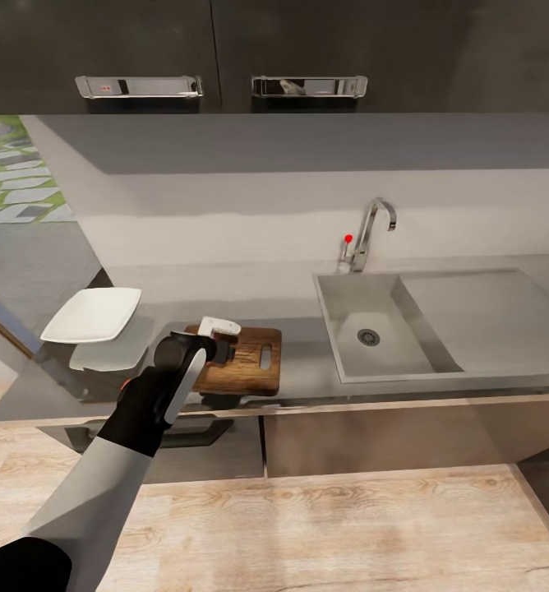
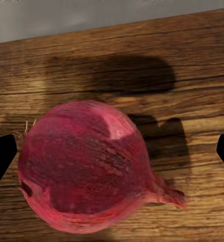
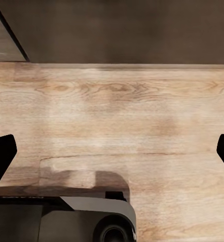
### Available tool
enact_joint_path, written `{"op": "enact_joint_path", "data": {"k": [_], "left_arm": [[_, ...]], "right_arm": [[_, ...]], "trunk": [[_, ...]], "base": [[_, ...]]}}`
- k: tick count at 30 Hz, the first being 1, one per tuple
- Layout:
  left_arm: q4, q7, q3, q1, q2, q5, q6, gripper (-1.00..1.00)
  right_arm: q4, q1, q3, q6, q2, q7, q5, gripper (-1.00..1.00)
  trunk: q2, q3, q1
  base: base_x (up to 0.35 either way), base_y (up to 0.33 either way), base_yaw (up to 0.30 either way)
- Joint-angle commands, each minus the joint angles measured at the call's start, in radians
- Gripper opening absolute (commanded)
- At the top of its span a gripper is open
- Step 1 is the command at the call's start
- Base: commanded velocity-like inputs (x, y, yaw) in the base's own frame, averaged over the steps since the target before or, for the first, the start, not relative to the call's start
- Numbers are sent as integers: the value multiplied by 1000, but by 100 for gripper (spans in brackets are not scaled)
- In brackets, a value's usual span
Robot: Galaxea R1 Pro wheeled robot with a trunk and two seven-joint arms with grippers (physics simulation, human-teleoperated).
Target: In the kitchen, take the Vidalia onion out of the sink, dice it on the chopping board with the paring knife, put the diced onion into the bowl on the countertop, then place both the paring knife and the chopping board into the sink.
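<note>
- Our left hand [image 2: 112,151] is spread wide over the onion [image 2: 86,174] on the chopping board [image 1: 246,359]; w/o support it may roll.
- Right hand [image 3: 112,151] spread, idle.

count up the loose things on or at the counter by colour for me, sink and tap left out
white: 1, the bowl
brown: 1, the chopping board
red-purple: 1, the onion lying on the board between the spread fingers of the left gripper
total: 3
</note>
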Motion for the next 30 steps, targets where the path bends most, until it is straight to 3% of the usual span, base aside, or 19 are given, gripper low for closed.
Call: {"op": "enact_joint_path", "data": {"k": [1,10,14,23,30], "left_arm": [[-1,10,-1,-1,0,10,3,100],[-108,10,5,-1,2,10,5,100],[-148,10,7,-1,15,10,6,100],[-156,10,7,-1,25,11,6,100],[-154,10,7,-1,26,11,6,100]], "right_arm": [[-1,0,6,-1,-1,-8,-5,100],[-1,0,6,-1,-1,-8,-5,100],[-1,0,6,-2,-1,-8,-5,100],[-1,0,6,-1,-1,-8,-5,100],[-1,0,6,-1,-1,-8,-5,100]], "trunk": [[-2,-2,1],[-2,-2,1],[-2,-2,1],[-2,-2,1],[-2,-2,1]], "base": [[0,0,0],[0,0,0],[0,0,0],[-16,0,0],[-261,0,0]]}}
